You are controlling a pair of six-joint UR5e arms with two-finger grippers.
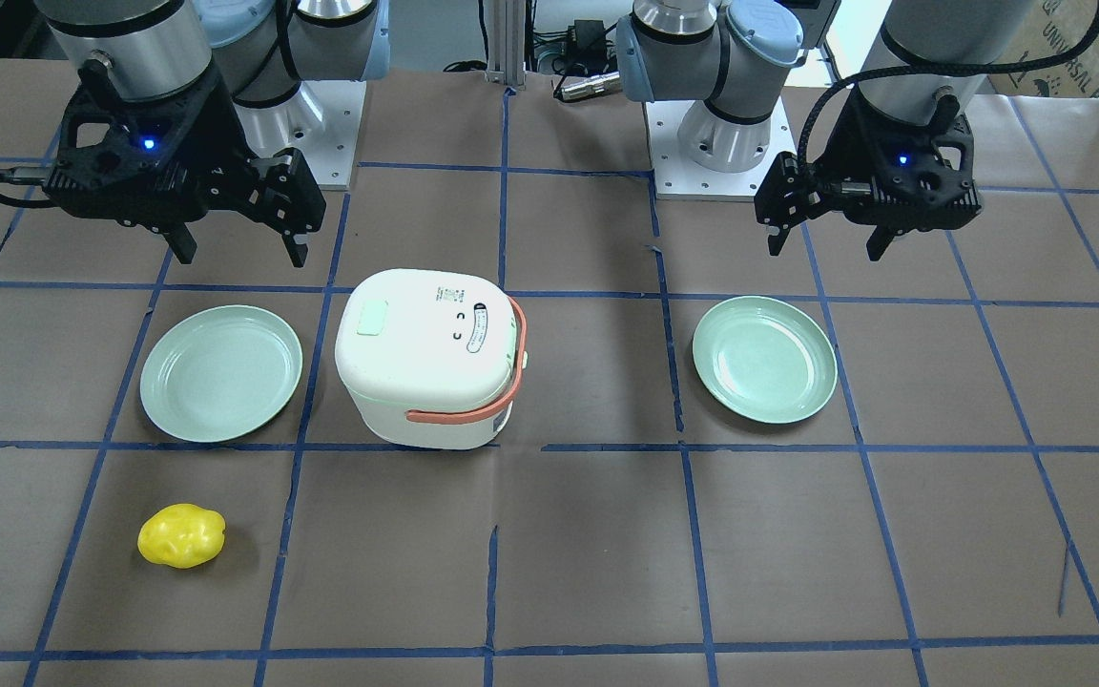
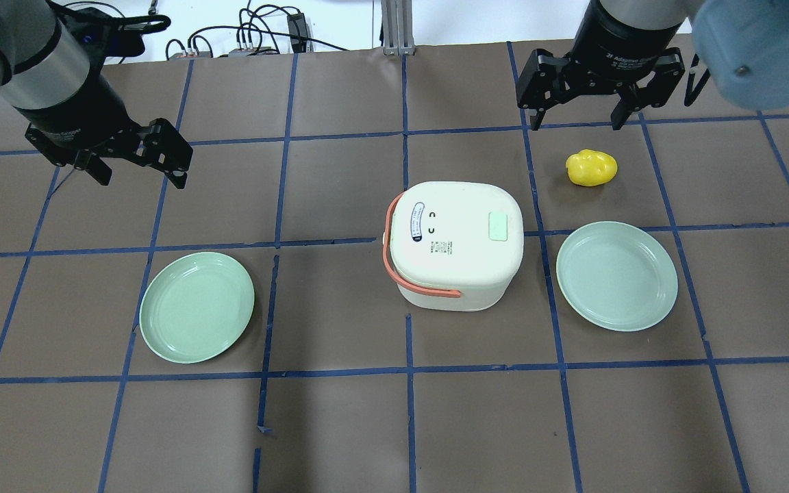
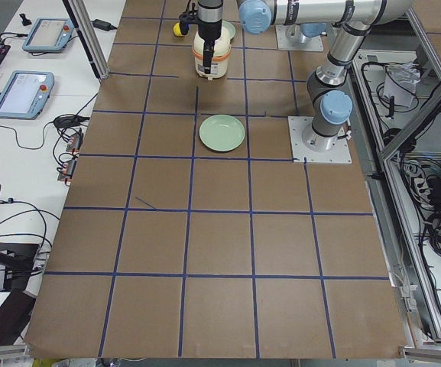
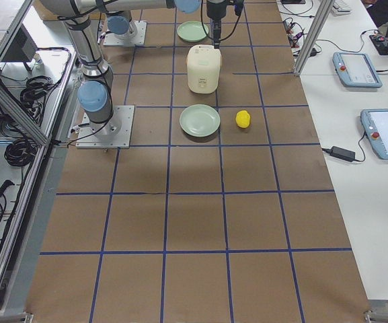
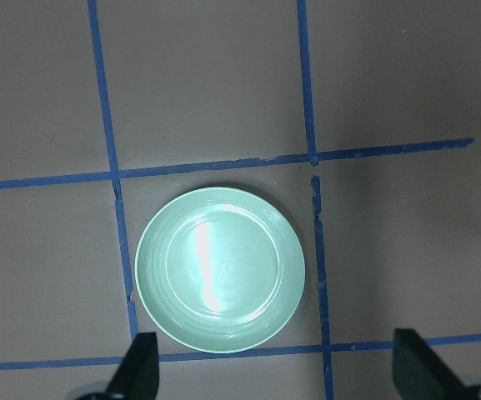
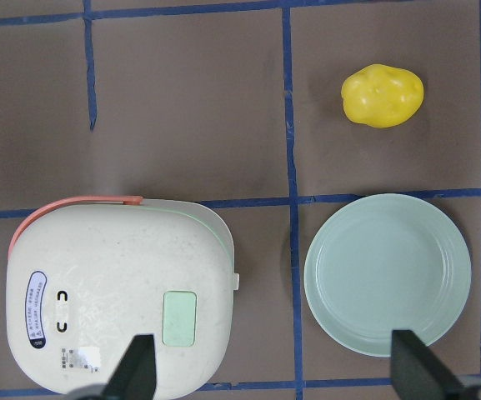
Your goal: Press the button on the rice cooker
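The white rice cooker [image 2: 456, 246] with an orange handle stands mid-table, lid shut. Its pale green button [image 2: 498, 226] is on the lid, on the side toward my right arm; it also shows in the front view [image 1: 373, 318] and the right wrist view [image 6: 179, 317]. My right gripper [image 2: 577, 124] is open and empty, raised above the table beyond the cooker and to its right. My left gripper [image 2: 141, 180] is open and empty, far left of the cooker, high over a green plate [image 5: 220, 267].
Two pale green plates lie on the table, one left [image 2: 196, 306] and one right [image 2: 617, 275] of the cooker. A yellow potato-shaped object [image 2: 592, 168] lies beyond the right plate, off to the side of my right gripper. Blue tape lines grid the brown table.
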